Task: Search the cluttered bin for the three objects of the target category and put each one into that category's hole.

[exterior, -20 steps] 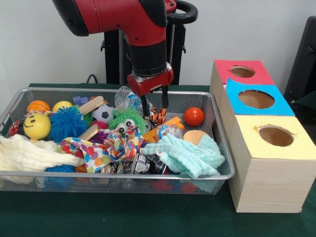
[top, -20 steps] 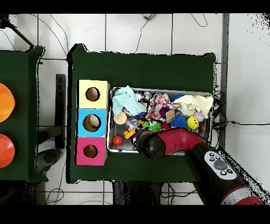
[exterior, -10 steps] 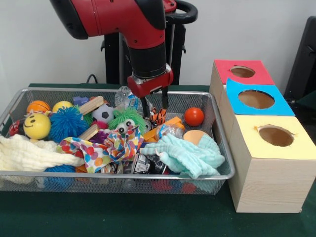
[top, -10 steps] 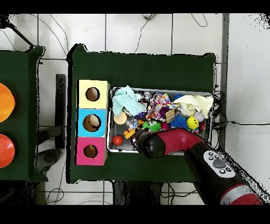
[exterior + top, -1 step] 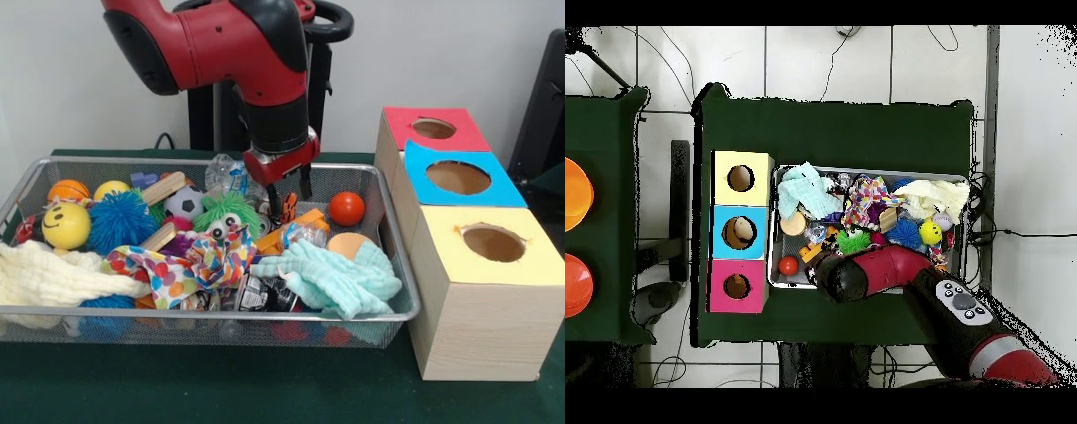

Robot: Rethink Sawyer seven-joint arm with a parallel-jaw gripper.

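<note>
A wire bin (image 5: 212, 312) holds a jumble of toys, cloths, bottles and cans. My gripper (image 5: 290, 201) hangs open at the bin's back middle, its fingers (image 5: 305, 182) either side of a small orange striped tiger toy (image 5: 288, 209). A red ball (image 5: 347, 208) lies just right of it, and a crushed clear bottle (image 5: 228, 175) just left. Further left are a soccer ball (image 5: 184, 203), a green fuzzy toy with eyes (image 5: 225, 215), a blue spiky ball (image 5: 121, 221) and a yellow smiley ball (image 5: 66, 225). In the overhead view the arm (image 5: 860, 275) hides the gripper.
Three wooden boxes with holes stand right of the bin: red-topped (image 5: 433, 129), blue-topped (image 5: 459, 177), yellow-topped (image 5: 493, 243). A mint cloth (image 5: 340, 274), a cream cloth (image 5: 53, 274) and a dotted cloth (image 5: 190, 265) cover the bin's front. A black can (image 5: 265, 293) lies between them.
In the front view the gripper has shifted a little to the right along the bin's back, now over the tiger toy. The arm's upper part has swung round. No object has moved.
</note>
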